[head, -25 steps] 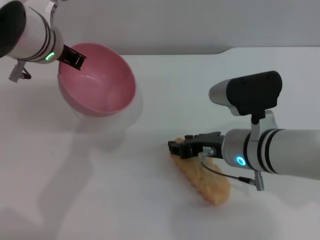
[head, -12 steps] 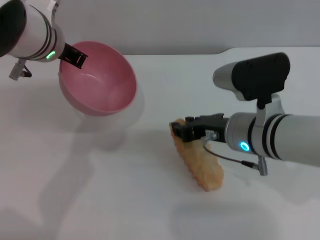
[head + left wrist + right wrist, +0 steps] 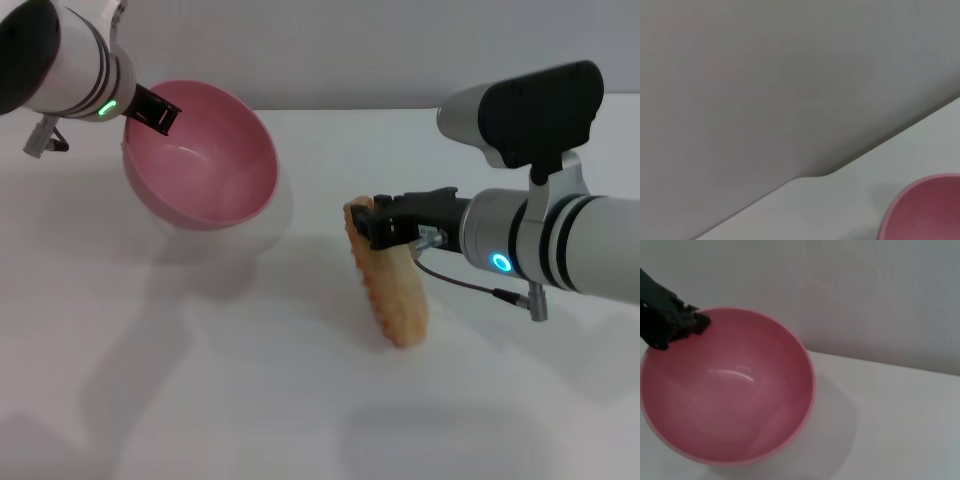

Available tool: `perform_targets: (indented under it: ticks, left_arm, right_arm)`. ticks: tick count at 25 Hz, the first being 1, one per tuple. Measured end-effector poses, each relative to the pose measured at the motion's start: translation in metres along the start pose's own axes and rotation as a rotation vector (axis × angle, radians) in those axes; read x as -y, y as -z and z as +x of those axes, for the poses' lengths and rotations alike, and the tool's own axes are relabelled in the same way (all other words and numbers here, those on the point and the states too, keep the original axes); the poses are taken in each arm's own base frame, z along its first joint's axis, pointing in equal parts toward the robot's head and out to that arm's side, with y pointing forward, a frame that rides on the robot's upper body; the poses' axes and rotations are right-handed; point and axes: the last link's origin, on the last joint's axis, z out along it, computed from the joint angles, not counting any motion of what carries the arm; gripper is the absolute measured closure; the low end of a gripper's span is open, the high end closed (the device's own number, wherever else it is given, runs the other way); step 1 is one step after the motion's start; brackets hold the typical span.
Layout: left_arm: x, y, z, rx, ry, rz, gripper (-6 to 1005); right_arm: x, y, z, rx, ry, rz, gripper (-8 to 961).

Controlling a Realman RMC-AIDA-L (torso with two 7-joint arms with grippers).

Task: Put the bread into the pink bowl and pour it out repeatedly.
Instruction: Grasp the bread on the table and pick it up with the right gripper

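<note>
The pink bowl (image 3: 205, 165) is held tilted above the table at the back left, its opening facing the right arm. My left gripper (image 3: 152, 110) is shut on its far-left rim, and its black fingers (image 3: 670, 320) show on the rim in the right wrist view. The bowl (image 3: 727, 390) is empty inside. The bread (image 3: 390, 280), a long tan loaf, hangs off the table at centre right with its free end pointing down. My right gripper (image 3: 368, 226) is shut on its upper end. A slice of the bowl's rim (image 3: 925, 207) shows in the left wrist view.
The white table (image 3: 220, 380) spreads all around. A grey wall (image 3: 330, 50) rises behind its back edge, which steps near the upper right.
My right gripper has lifted the bread off the table and carried it up and toward the bowl; the loaf now hangs steeply. The bowl has shifted slightly right.
</note>
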Motion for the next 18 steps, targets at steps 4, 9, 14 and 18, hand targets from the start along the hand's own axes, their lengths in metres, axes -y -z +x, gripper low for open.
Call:
perform_targets:
  ticks: [4, 9, 14, 18]
  left_arm:
    - [0.0, 0.0, 0.0, -0.002, -0.001, 0.0, 946]
    - [0.0, 0.0, 0.002, -0.006, -0.003, 0.0, 946]
    - [-0.001, 0.001, 0.003, -0.01, -0.004, 0.0, 946]
    - [0.0, 0.001, 0.003, -0.011, -0.005, 0.001, 946]
  right_arm:
    - [-0.004, 0.005, -0.008, 0.02, 0.027, -0.002, 698]
    - [-0.009, 0.01, -0.016, 0.042, 0.046, -0.005, 833]
    - [-0.009, 0.01, -0.016, 0.034, 0.044, -0.001, 857]
    - [-0.014, 0.018, -0.023, 0.055, 0.07, -0.001, 877]
